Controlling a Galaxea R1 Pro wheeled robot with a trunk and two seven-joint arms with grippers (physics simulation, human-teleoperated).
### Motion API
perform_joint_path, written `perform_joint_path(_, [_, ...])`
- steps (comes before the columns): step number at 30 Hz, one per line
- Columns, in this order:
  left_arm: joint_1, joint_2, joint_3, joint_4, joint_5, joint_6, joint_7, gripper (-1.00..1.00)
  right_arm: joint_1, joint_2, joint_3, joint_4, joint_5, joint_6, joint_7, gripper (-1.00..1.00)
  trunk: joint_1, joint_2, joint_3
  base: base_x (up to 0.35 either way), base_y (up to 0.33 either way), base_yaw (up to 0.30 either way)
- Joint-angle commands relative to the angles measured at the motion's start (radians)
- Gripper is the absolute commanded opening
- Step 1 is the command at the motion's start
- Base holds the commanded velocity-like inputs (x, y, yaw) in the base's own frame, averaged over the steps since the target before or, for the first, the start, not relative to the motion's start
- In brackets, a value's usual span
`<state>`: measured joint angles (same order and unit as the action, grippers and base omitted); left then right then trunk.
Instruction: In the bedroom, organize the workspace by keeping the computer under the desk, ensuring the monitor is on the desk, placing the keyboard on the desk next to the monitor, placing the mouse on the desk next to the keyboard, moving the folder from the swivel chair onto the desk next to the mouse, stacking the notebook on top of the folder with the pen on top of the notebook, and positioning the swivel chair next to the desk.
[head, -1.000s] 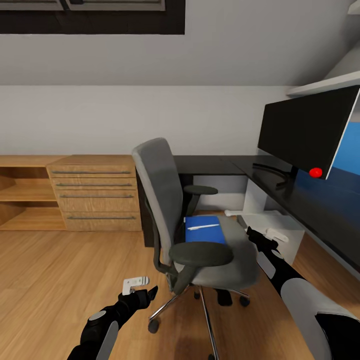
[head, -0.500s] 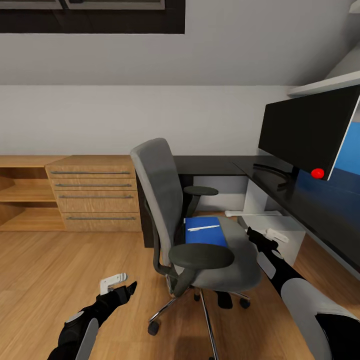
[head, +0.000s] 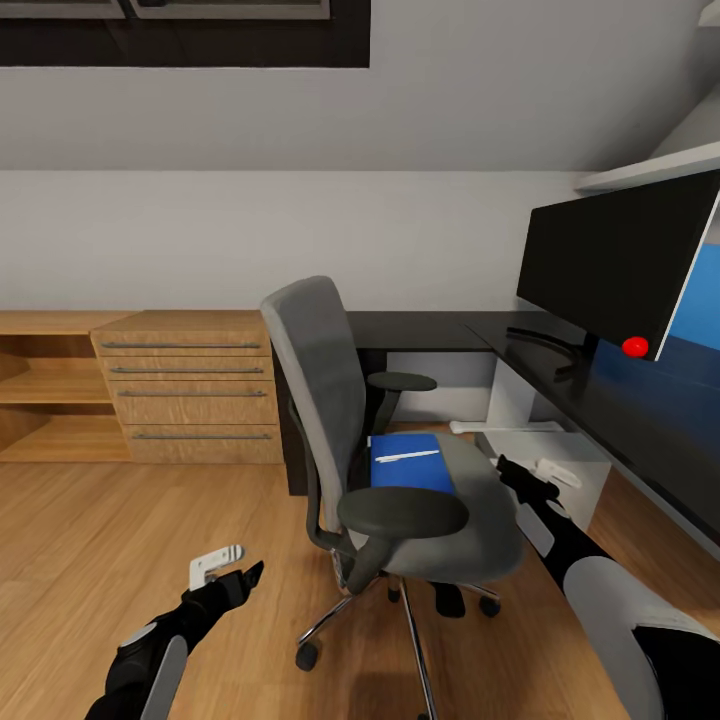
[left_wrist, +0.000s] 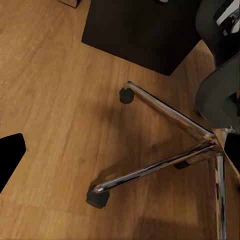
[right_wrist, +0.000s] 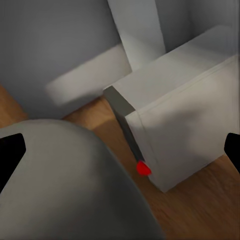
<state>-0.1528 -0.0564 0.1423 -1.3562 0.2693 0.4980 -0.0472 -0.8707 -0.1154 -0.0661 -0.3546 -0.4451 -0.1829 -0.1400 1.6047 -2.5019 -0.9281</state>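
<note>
The right gripper (head: 540, 483), jaws apart and empty, hovers beside the swivel chair (head: 400, 450); it should reach left, low, under the blue folder (head: 410, 463). The left gripper (head: 228, 570) hangs open, empty.

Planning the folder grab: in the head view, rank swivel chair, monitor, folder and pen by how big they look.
1. Swivel chair
2. Monitor, cut off by the frame edge, so its rank against the chair is unsure
3. Folder
4. Pen, lying on the folder
</note>
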Motion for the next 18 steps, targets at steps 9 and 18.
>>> perform_joint_path(9, [-0.001, -0.002, 0.039, -0.017, 0.004, 0.007, -0.006, 1.0, -0.001, -0.002, -0.058, 0.0, -0.011, 0.042, 0.0, 1.0, 0.0, 0.0, -0.001, 0.0, 0.0, 0.0])
perform_joint_path(18, [-0.001, -0.002, 0.044, -0.025, 0.013, 0.009, -0.041, 1.0, -0.001, -0.003, -0.098, 0.0, -0.011, 0.106, 0.0, 1.0, 0.0, 0.0, -0.001, 0.0, 0.0, 0.0])
